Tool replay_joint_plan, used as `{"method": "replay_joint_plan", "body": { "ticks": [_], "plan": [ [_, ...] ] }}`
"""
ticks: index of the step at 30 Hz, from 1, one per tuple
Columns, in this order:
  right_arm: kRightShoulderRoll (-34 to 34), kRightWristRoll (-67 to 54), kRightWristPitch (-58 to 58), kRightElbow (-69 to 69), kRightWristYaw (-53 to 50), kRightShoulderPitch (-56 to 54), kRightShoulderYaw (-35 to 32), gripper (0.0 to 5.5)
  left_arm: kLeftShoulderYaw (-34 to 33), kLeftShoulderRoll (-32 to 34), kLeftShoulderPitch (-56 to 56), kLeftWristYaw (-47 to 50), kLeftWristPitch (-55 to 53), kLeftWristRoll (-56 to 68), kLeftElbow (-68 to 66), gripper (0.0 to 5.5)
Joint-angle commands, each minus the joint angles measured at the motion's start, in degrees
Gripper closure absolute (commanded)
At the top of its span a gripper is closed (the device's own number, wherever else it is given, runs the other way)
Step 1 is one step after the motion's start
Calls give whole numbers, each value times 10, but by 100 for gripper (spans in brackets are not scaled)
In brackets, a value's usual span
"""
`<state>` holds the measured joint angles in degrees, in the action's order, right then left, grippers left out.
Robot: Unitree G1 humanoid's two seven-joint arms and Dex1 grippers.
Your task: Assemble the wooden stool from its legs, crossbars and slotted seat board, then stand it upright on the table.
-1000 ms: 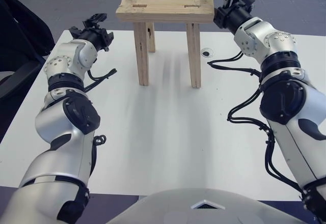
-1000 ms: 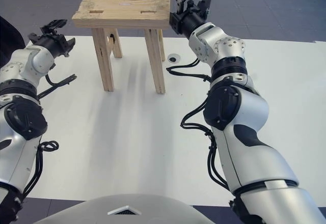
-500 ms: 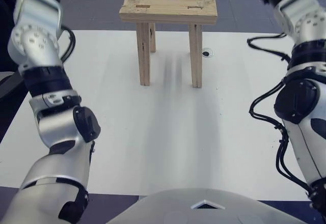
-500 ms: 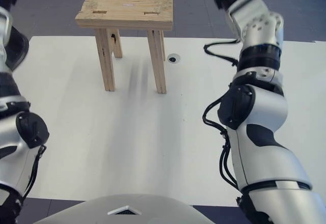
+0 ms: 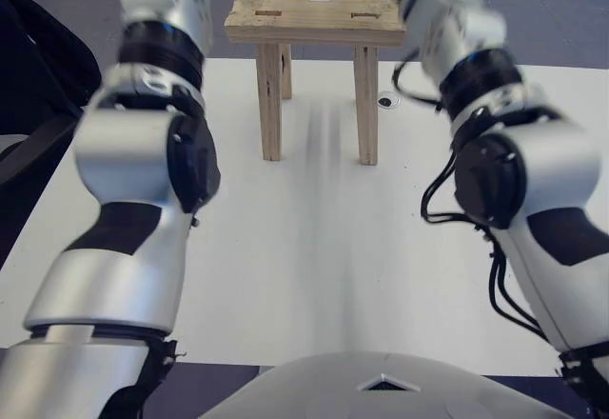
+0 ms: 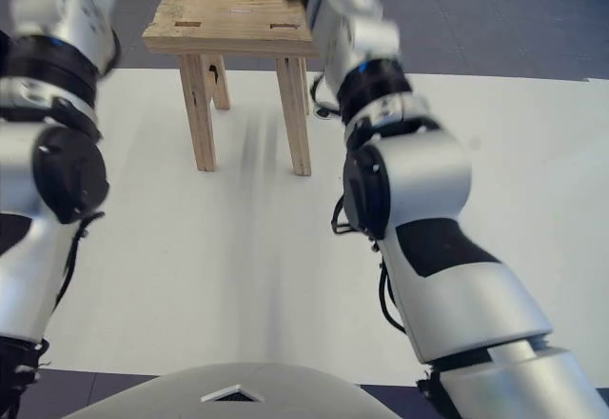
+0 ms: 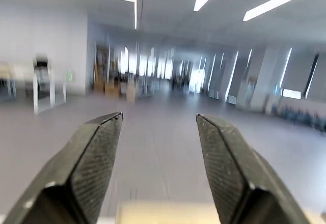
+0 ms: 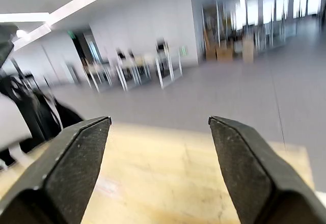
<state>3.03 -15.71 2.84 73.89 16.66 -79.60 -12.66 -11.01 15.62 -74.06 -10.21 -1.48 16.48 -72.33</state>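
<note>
We find the stool (image 5: 314, 19) upright on its legs at the far middle of the counter (image 5: 314, 276). A small round fitting (image 5: 383, 101) sits in the counter just right of the stool's right front leg (image 5: 366, 105). Our left arm (image 5: 157, 114) rises to the left of the stool and our right arm (image 5: 476, 86) to its right. The seat board (image 8: 168, 178) lies below and beyond the right hand (image 8: 159, 119), with nothing between its parted fingers. The left hand (image 7: 159, 117) is raised, fingers likewise apart.
</note>
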Motion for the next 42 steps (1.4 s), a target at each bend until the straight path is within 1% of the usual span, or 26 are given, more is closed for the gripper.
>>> {"method": "replay_joint_plan", "body": {
  "ticks": [1,7,9,12,14,16,20,22,26,28,30,33,36,39,42],
  "plan": [
    [25,5,55,21,-7,104,-17,195,-25,-38,150,20,-163,14,-39,281],
    [25,-9,63,-8,38,77,-35,195,-46,0,75,-8,-147,23,35,281],
    [25,-20,52,-31,58,77,-44,195,-64,0,71,-37,-118,45,104,281],
    [30,-61,22,-93,77,74,-81,195,-94,-14,112,-69,-90,92,258,281],
    [26,-97,19,-184,85,91,-101,195,-113,-27,165,-58,-76,121,386,281],
    [14,-130,49,-316,74,133,-106,195,-128,-39,222,-39,-69,140,502,281],
    [12,-136,115,-560,19,255,-71,195,-133,-46,333,8,-82,134,657,281],
    [32,-111,149,-672,-20,339,-63,195,-114,-41,410,15,-79,98,724,281],
    [86,-29,184,-837,-34,548,-23,195,-51,-58,595,23,-90,37,837,281],
    [96,-20,207,-896,-27,643,-3,195,-16,-75,686,28,-82,7,875,281],
    [99,-10,212,-935,-23,709,22,195,8,-90,736,37,-82,-8,902,281],
    [91,28,198,-951,-40,772,60,195,61,-99,777,38,-73,-52,920,281],
    [67,39,204,-965,-79,785,61,195,70,-109,772,48,-85,-54,930,281],
    [49,51,204,-989,-95,830,89,195,87,-107,783,42,-85,-60,940,281],
    [41,54,204,-990,-101,835,100,195,98,-110,793,43,-91,-62,948,281]
  ]
}}
